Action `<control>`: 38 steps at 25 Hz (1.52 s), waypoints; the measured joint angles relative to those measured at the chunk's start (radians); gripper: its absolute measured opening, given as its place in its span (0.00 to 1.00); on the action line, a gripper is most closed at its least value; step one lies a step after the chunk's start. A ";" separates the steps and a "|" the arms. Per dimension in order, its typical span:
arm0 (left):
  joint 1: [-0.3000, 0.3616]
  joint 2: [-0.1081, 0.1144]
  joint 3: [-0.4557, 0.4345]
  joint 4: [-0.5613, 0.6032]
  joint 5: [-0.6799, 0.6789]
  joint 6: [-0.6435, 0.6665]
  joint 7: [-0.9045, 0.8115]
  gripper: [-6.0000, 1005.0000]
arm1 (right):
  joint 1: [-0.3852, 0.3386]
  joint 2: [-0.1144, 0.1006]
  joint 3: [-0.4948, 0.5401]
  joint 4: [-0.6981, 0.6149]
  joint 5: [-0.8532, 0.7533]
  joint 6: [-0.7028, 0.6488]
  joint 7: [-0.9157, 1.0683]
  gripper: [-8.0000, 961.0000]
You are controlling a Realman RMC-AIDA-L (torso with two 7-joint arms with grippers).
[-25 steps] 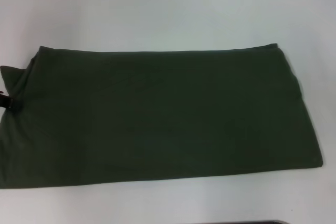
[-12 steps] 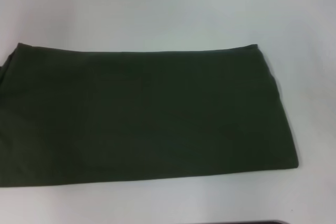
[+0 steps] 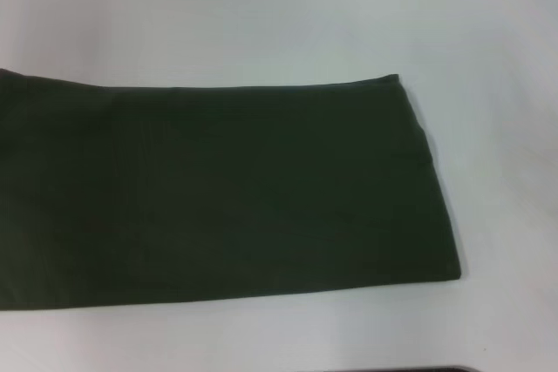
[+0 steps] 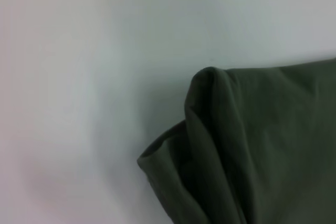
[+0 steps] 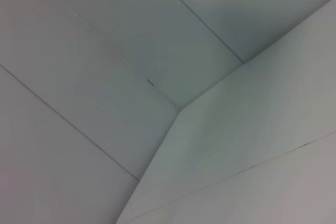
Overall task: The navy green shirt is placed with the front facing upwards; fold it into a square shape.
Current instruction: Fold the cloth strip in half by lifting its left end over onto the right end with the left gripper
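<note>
The left gripper's fingers are nearly together, most likely clamped on cloth; the right gripper is not showing in any view, so whether its fingers are apart or together cannot be told. The left wrist camera is looking down at a bunched corner of the navy green shirt (image 4: 252, 150), where several layers are rolling over one another into a rounded, gathered fold against the white table (image 4: 79, 77); that suggests the left arm is working close to the cloth at its left end, outside the head view. The right wrist camera is showing only pale flat panels meeting at seams, with no cloth in sight, so the right arm is probably standing parked, away from the work.

In the head view the navy green shirt (image 3: 227, 189) is lying flat as a long band across the table (image 3: 288, 15), its left end running off the edge of the view and its right end finishing in a clean edge right of centre. Only plain green is facing up; no lettering or collar is showing.

By my reading the lengthwise folds are done and the crosswise fold is in hand. The next move is calling for one end to be carried over the other, with edges matched and the bunched left corner smoothed so the square lies flat.
</note>
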 joint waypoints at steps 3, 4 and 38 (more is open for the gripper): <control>0.000 0.013 0.000 0.001 0.014 0.000 -0.005 0.08 | 0.008 0.002 -0.004 0.000 0.000 0.011 0.001 0.96; 0.000 0.015 0.000 0.001 0.016 0.000 -0.006 0.08 | 0.011 0.003 -0.005 0.000 0.000 0.015 0.001 0.96; -0.080 -0.167 -0.012 -0.260 -0.109 0.266 -0.056 0.08 | 0.014 -0.004 -0.008 -0.008 -0.001 0.014 0.001 0.96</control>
